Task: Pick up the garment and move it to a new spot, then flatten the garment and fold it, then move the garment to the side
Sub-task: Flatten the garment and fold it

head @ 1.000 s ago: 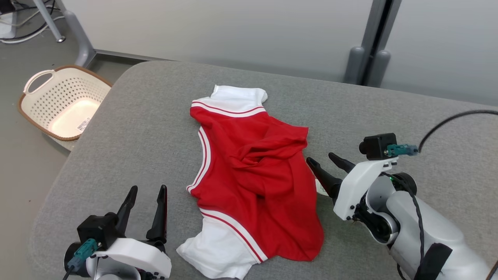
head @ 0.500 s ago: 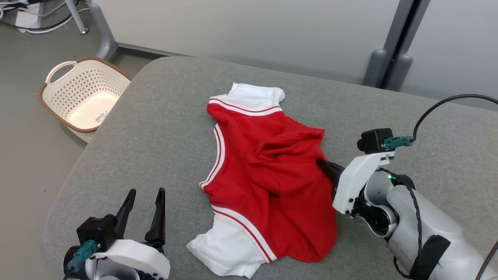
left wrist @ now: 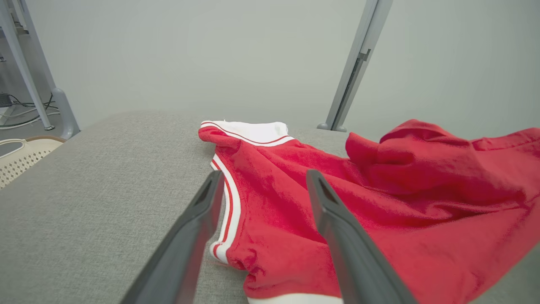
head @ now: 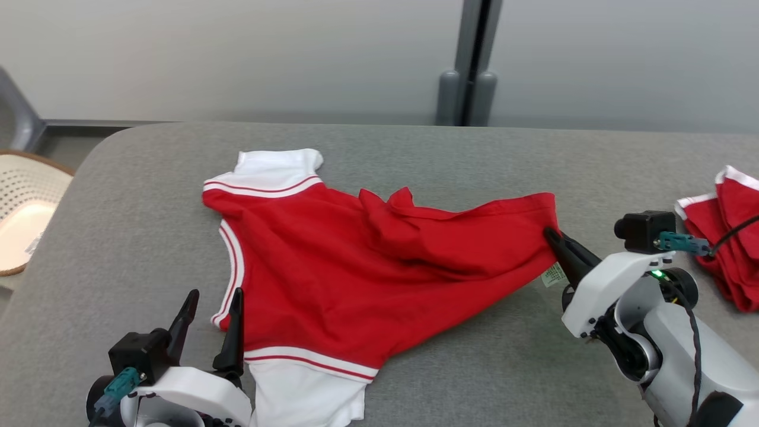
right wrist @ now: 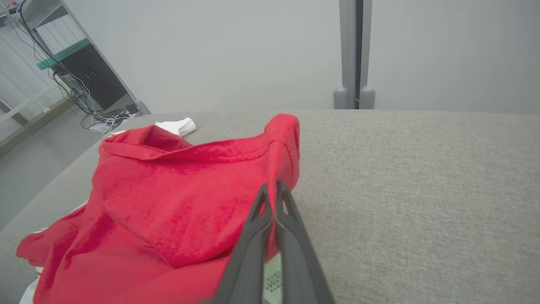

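Taking the garment [head: 332, 279] as my mark: beyond it, toward the wall, the desk [head: 148, 196] lies bare and a claw could pass freely. Left of it a broad bare strip runs to the desk's edge, with a basket [head: 24, 196] off that edge. Right of it my right claw [head: 551, 237], pinched on its hem, blocks the way, and farther right lies a red cloth pile [head: 726, 237]. My left claw [head: 214, 295] stands spread at its near left edge.

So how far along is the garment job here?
Early. Done: the right end effector is shut on the red garment's edge, with that corner raised off the grey table. In hand: pulling that edge outward to spread it. Left: flattening the bunched middle, folding, moving it aside. The left end effector is open.
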You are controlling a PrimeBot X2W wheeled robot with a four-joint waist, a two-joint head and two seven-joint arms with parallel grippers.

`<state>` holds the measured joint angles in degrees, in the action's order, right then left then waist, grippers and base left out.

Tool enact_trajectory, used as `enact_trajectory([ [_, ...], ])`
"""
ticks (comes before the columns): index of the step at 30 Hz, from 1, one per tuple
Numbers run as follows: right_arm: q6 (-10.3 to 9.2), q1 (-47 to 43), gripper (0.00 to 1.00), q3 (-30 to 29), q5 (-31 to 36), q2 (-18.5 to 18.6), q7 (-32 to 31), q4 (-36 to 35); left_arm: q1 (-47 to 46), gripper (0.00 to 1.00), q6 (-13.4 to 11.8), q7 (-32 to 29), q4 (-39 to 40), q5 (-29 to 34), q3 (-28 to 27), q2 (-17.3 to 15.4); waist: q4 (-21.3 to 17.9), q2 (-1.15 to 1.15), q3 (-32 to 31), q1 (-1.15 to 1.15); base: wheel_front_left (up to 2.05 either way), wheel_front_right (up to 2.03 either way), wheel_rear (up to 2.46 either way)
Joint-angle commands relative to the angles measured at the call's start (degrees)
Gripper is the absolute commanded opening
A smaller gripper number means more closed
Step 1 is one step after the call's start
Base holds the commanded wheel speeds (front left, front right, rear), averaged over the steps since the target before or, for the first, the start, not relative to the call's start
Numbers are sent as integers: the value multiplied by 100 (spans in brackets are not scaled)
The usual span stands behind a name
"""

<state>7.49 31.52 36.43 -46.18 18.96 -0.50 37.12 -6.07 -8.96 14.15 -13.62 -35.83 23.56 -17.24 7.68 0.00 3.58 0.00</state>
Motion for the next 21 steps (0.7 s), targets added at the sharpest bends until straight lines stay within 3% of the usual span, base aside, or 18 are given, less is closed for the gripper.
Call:
enact_trajectory([
  [1,-1,-116,0,-119,123,43,9,-45,-6,100,-21,1,27,-1,-8,-34,-403,0,68,0,0,0,0],
  [10,-1,-1048,0,-1549,1124,-30,-335,-691,-99,100,-48,-63,80,15,16,-90,-1041,0,157,0,0,0,0],
  [18,-1,-1636,0,-2596,2231,-515,-1158,-1449,-183,100,-1,-80,41,34,91,-66,-1063,0,169,0,0,0,0],
  [19,-1,-1703,45,-2672,2378,-625,-1274,-1550,-194,100,12,-85,25,27,100,-60,-1037,0,175,0,0,0,0],
  [20,0,-1749,100,-2767,2464,-759,-1350,-1650,-196,100,20,-86,13,16,107,-54,-1014,0,181,0,0,0,0],
  [21,0,-1792,100,-2858,2579,-840,-1418,-1718,-195,100,17,-86,4,8,113,-48,-990,0,187,0,0,0,0],
])
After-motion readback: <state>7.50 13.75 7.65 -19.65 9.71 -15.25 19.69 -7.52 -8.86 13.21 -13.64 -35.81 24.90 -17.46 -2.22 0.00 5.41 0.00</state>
